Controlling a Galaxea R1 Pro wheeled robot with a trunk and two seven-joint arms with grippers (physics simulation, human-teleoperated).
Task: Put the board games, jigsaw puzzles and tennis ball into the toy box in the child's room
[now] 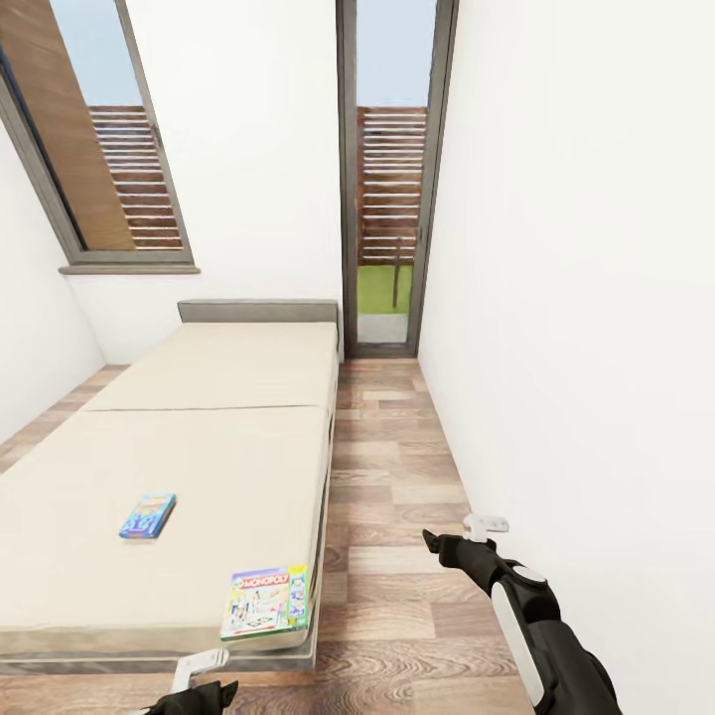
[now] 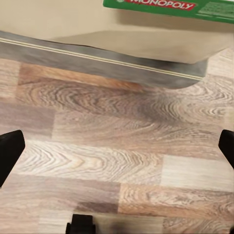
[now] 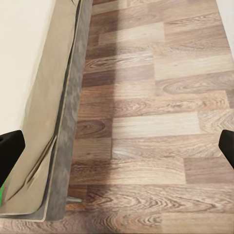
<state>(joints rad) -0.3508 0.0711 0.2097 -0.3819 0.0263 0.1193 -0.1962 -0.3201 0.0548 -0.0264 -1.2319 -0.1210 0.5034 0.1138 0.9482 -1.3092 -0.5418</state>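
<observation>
So the head view looks down a narrow white-walled room with a wood-plank floor (image 1: 397, 477). The low wide bed (image 1: 199, 437), with its beige mattress and thin dark grey frame, takes up the left half. A grey headboard (image 1: 258, 311) sits up at 12 o'clock from the mattress, and there's a seam across the middle.

Two board games are lying flat on the mattress. The small blue one with colourful cartoons (image 1: 148, 515) is around 8 o'clock in the picture, well in from the edge. The larger green-edged Monopoly box with white and red print (image 1: 266, 601) is down at about 7 o'clock, right at the near right corner of the mattress. The two are well apart. In the left wrist view that same green edge with the red logo (image 2: 168, 6) peeks over the mattress corner, with the grey frame and plank floor in front.

The left gripper (image 1: 194, 685) pokes in at 6 o'clock, just off the foot of the bed, near the Monopoly box but not touching it. Its fingertips (image 2: 10, 151) sit far apart at the wrist picture's edges, so it's spread wide and holding nothing.

The right gripper (image 1: 459, 541) hangs over the floor at about 4 o'clock, beside the right wall. Its dark fingertips (image 3: 9, 153) are also wide apart and empty, with the bed's side (image 3: 68, 112) running alongside.

Tall dark-framed windows (image 1: 392, 169) are at the far end.
</observation>
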